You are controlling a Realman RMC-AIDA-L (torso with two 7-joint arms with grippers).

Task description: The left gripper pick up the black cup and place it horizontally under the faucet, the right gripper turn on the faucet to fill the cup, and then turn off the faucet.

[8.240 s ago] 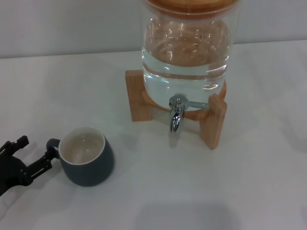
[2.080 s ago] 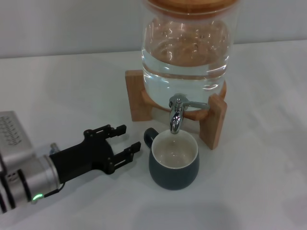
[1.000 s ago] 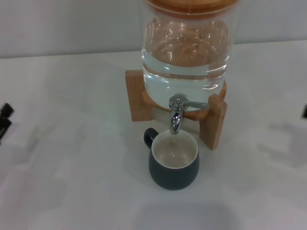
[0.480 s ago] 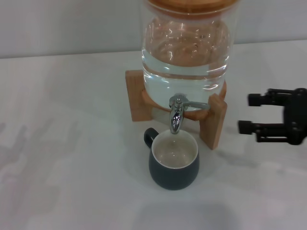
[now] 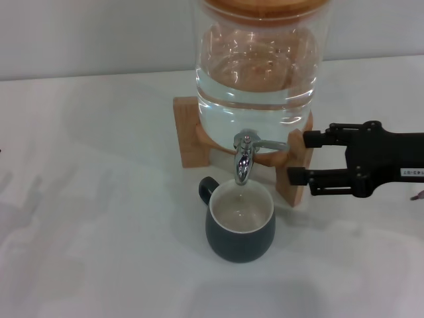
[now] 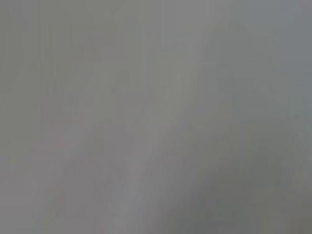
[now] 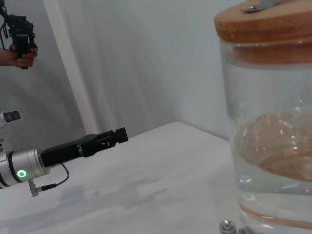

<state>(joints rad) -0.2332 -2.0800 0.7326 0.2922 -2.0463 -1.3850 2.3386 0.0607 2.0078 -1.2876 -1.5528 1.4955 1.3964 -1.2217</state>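
The black cup stands upright on the white table, directly below the faucet, with its handle pointing back-left. The faucet's thin lever points right. My right gripper reaches in from the right and is open. Its fingertips are level with the wooden stand's right post, just short of the lever's tip and not touching it. The left gripper is out of the head view. The right wrist view shows it far off to the side above the table, with a green light on its silver wrist.
The glass jar of water sits on a wooden stand behind the cup; its wooden lid shows in the right wrist view. A person's hand with a device is far off. The left wrist view is plain grey.
My right gripper has moved in from the right edge to just beside the faucet's lever. The left gripper has withdrawn out of the head view. The cup has been moved under the faucet.
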